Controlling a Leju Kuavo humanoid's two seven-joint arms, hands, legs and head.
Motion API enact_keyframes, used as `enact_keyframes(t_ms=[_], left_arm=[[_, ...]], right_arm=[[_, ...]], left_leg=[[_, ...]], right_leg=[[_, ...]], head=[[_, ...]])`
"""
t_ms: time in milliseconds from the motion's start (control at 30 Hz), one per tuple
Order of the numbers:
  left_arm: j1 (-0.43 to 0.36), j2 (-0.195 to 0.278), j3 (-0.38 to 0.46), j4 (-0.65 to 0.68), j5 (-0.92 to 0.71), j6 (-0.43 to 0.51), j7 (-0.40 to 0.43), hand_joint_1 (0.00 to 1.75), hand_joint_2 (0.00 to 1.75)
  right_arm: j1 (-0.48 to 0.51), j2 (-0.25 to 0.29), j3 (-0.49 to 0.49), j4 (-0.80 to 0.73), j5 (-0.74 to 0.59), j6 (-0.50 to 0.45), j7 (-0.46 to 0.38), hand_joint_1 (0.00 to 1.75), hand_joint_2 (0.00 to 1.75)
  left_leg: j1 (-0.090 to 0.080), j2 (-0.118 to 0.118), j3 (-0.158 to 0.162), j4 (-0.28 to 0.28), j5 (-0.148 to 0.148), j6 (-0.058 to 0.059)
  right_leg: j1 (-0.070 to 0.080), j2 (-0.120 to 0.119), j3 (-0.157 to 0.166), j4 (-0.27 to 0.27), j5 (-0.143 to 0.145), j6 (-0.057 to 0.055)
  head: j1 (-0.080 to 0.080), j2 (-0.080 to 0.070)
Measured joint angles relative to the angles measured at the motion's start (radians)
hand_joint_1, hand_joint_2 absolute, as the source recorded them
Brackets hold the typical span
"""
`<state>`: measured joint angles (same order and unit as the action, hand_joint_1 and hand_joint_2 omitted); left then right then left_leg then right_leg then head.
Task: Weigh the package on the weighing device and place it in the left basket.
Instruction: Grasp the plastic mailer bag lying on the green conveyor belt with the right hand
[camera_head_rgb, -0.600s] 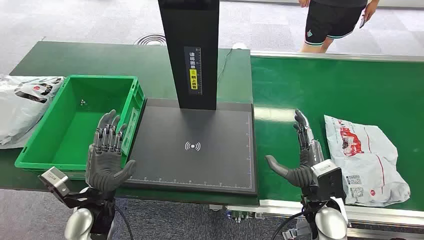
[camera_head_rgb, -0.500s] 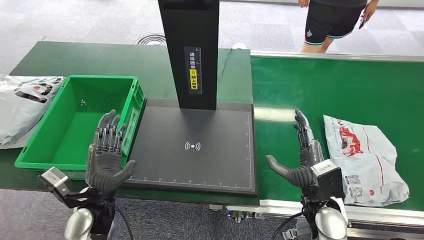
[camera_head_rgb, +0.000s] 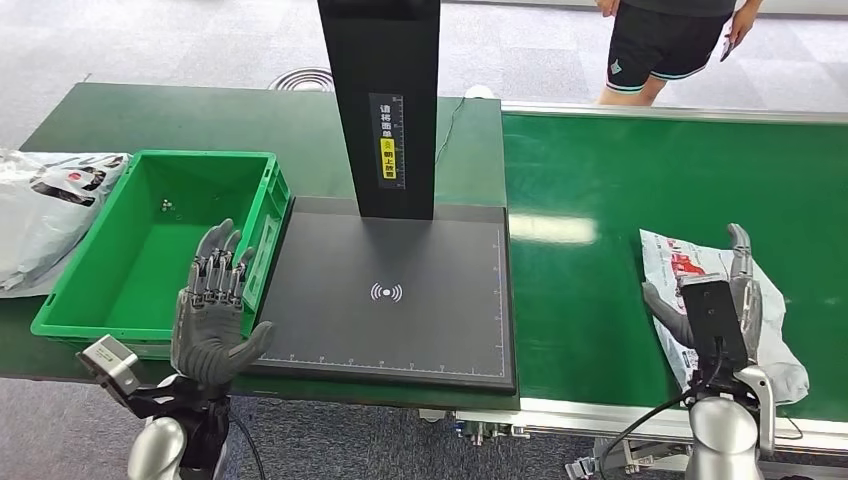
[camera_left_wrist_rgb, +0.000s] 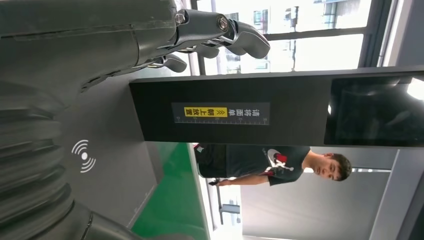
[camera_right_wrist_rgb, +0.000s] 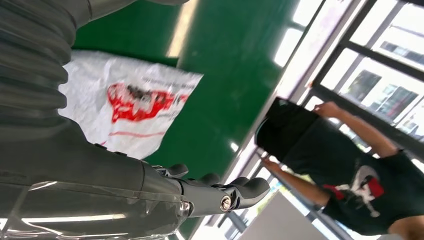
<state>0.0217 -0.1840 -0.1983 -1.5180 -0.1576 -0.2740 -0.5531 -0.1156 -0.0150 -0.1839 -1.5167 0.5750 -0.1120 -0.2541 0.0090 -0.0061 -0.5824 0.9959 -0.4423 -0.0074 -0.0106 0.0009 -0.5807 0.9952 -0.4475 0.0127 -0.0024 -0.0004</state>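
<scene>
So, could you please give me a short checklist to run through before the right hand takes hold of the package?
1. Right hand above the package: ok.
2. Right hand empty, fingers apart: ok.
3. Contact with the package: cannot tell.
4. Weighing device platform free of things: ok.
5. Green basket on the left has room: ok.
6. Left hand open, off the platform centre: ok.

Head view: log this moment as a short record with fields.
package: white mailer flat on the green belt, right of the scale
right hand: above the package, fingers apart, grip not visible
left hand: open, at the basket's near corner
scale: black platform bare
basket: green, left of scale, no package inside
</scene>
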Motion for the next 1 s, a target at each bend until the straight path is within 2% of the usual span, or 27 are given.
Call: enact_keyframes(t_ms=[167,400,533,633,800,1000], left_arm=[[-0.014,0.001,-0.005,0.002,0.021,0.006,0.010,0.00,1.75],[-0.013,0.013,-0.023,0.002,0.054,0.039,0.012,0.00,1.75],[-0.013,0.023,-0.035,0.002,0.060,0.046,0.012,0.00,1.75],[-0.013,0.028,-0.043,0.002,0.063,0.047,0.014,0.00,1.75],[-0.013,0.032,-0.050,0.002,0.063,0.049,0.026,0.00,1.75],[-0.004,0.033,-0.050,0.001,0.059,0.052,0.038,0.00,1.75]], right_arm=[[-0.063,-0.057,-0.048,0.111,0.070,-0.015,0.034,0.00,1.75],[-0.156,-0.114,-0.062,0.281,0.049,-0.020,-0.009,0.00,1.75],[-0.190,-0.149,-0.062,0.366,0.085,-0.017,0.072,0.00,1.75],[-0.224,-0.196,-0.060,0.485,0.127,0.046,0.139,0.00,1.75],[-0.246,-0.254,-0.042,0.662,0.154,0.130,0.195,0.00,1.75],[-0.207,-0.275,-0.020,0.703,0.161,0.156,0.261,0.00,1.75]], left_leg=[[0.000,0.000,0.000,0.000,0.000,0.000],[0.000,0.000,0.000,0.000,0.000,0.000],[0.000,0.000,0.000,0.000,0.000,0.000],[0.000,0.000,0.000,0.000,0.000,0.001],[0.000,-0.001,0.000,0.000,0.000,0.002],[0.000,0.000,0.000,0.000,0.000,0.002]], right_leg=[[0.000,0.001,0.000,0.000,0.000,0.000],[0.000,0.000,0.000,0.000,0.000,0.000],[0.000,0.000,0.000,0.000,0.000,0.000],[0.000,0.000,0.000,0.000,0.000,0.001],[-0.002,-0.001,0.000,0.000,0.000,0.001],[-0.001,0.000,0.000,0.000,-0.001,0.001]], head=[[0.000,0.000],[0.000,0.000],[0.000,0.000],[0.000,0.000],[0.000,0.000],[0.000,0.000]])
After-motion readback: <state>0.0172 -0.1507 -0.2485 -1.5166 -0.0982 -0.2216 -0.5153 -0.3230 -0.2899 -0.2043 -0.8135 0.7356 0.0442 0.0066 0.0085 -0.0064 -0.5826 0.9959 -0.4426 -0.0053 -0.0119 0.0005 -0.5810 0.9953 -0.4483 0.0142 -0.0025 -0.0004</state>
